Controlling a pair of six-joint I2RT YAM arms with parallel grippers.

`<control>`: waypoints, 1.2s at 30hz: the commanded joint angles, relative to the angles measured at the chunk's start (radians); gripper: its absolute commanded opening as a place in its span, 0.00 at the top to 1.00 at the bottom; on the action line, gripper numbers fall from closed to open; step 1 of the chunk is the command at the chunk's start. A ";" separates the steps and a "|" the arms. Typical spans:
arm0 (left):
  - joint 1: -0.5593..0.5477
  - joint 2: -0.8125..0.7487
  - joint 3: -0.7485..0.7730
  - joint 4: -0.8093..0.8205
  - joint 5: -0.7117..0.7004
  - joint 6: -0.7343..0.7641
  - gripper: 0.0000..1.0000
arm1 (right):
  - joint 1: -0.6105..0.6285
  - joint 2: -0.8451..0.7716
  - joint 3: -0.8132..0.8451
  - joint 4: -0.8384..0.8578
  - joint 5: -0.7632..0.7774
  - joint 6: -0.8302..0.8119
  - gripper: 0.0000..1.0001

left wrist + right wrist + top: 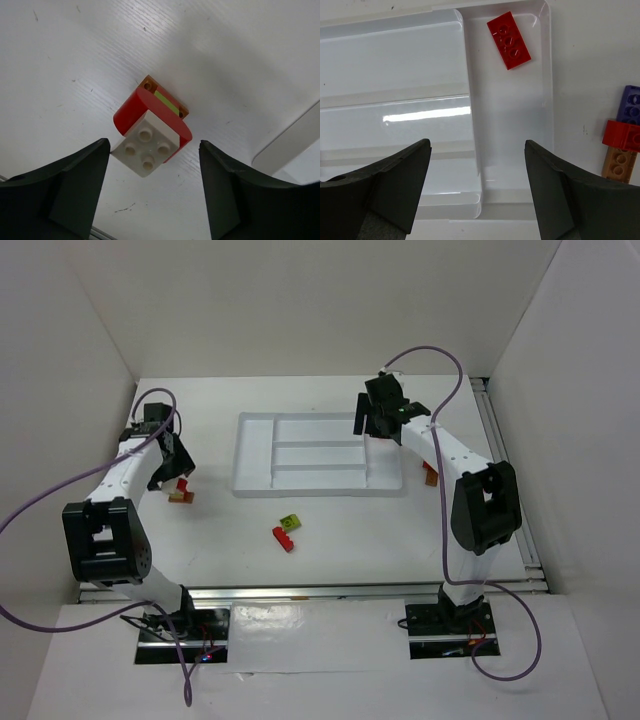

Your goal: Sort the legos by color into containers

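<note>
Left gripper (153,149): wide open, holding nothing; low over the table (240,60), one jaw on each side of the left stack, touching neither side of it.
Left stack (150,117): white brick (146,150) on top, curved red piece under it, orange-brown and lime showing beneath; on the table well left of the tray, outside any compartment.
Green brick (290,522): on the table in front of the tray, just beside the loose red (284,538).
Tray (255,455): centre of the table; left and middle compartments bare as far as can be seen.
Right gripper (477,145): wide open, empty; hanging above the tray's right end.
Flat red (509,40): lying alone in the rightmost compartment, near its far end.
Right cluster (621,136): blue, red and tan bricks touching in a row, on the table just right of the tray.
Step in hand: probably left pick of the white brick; right arm apparently free above its compartment.
Next move, left: closing squarely on the white brick alone, since a grip lower down would likely lift the whole mixed stack.
Next move, right: none yet, holding still above the tray's right end.
</note>
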 commanded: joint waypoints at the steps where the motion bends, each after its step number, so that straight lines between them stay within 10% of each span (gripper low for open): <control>1: 0.006 -0.028 -0.025 0.013 0.030 0.028 0.21 | 0.005 -0.036 0.002 0.011 0.001 0.006 0.18; 4: 0.006 -0.028 -0.026 0.013 0.061 0.028 0.35 | 0.005 -0.027 0.002 0.011 0.001 0.006 0.18; 36: 0.006 -0.060 0.007 0.037 0.060 0.046 0.43 | 0.041 0.038 0.030 -0.017 -0.008 0.006 0.18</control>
